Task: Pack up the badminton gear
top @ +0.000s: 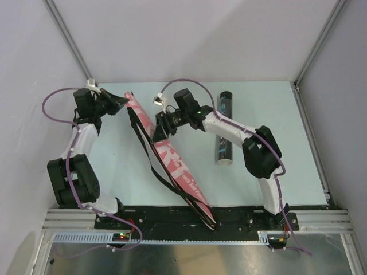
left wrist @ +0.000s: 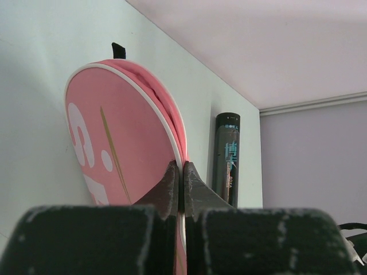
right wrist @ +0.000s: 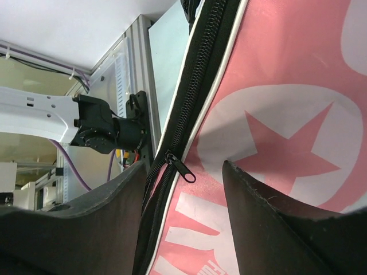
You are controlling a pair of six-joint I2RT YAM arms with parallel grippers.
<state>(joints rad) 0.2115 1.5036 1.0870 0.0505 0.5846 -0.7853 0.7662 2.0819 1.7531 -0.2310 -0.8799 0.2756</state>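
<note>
The pink racket case [top: 172, 157] with white lettering stands on its edge, running diagonally from the far left to the near middle of the table. Its black strap [top: 150, 166] hangs beside it. My left gripper [top: 123, 103] is shut on the case's far end, pinching the white piping [left wrist: 182, 172]. My right gripper [top: 158, 132] is open and straddles the zipper edge, with the black zipper pull [right wrist: 186, 172] between its fingers [right wrist: 184, 166]. The black printed tube [top: 223, 127] lies to the right of the case and also shows in the left wrist view [left wrist: 226, 154]. Rackets and shuttlecocks are out of view.
Grey walls and aluminium posts [top: 307, 63] close in the pale table [top: 275, 114] on three sides. A black rail [top: 172, 215] runs along the near edge under the case's lower end. An arm base [right wrist: 103, 129] shows in the right wrist view.
</note>
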